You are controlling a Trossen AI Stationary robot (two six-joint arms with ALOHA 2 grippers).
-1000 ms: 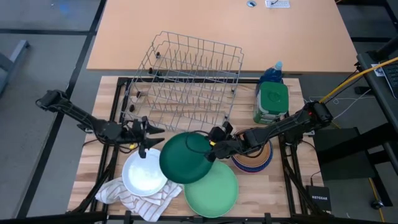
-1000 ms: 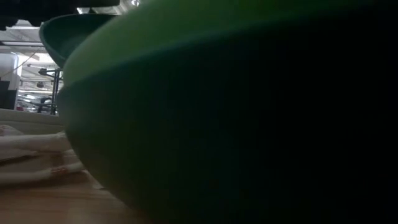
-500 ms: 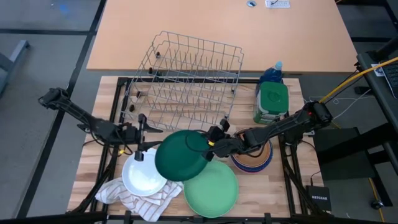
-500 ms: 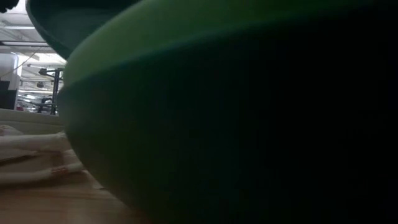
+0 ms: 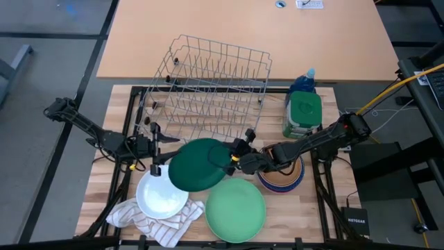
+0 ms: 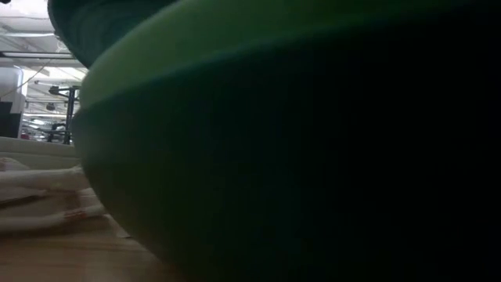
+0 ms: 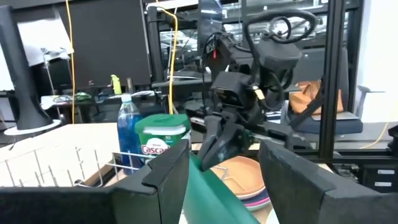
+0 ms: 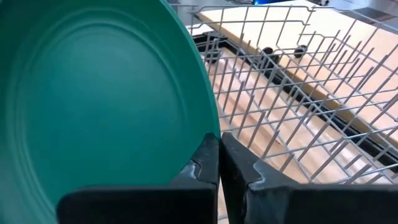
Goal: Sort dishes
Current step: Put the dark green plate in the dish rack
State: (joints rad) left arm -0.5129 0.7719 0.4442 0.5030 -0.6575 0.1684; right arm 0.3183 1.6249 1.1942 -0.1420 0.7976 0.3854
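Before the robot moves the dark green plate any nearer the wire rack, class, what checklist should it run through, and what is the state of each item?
1. Right gripper shut on the dark green plate rim: ok.
2. Left gripper open and apart from the plate, beside its edge: ok.
3. Plate lifted above the white plate and the light green plate: ok.
4. Wire rack slots free of dishes: ok.
5. Plate upright enough to enter a slot: not ok, tilted only slightly.
6. Grip firmness: cannot tell.
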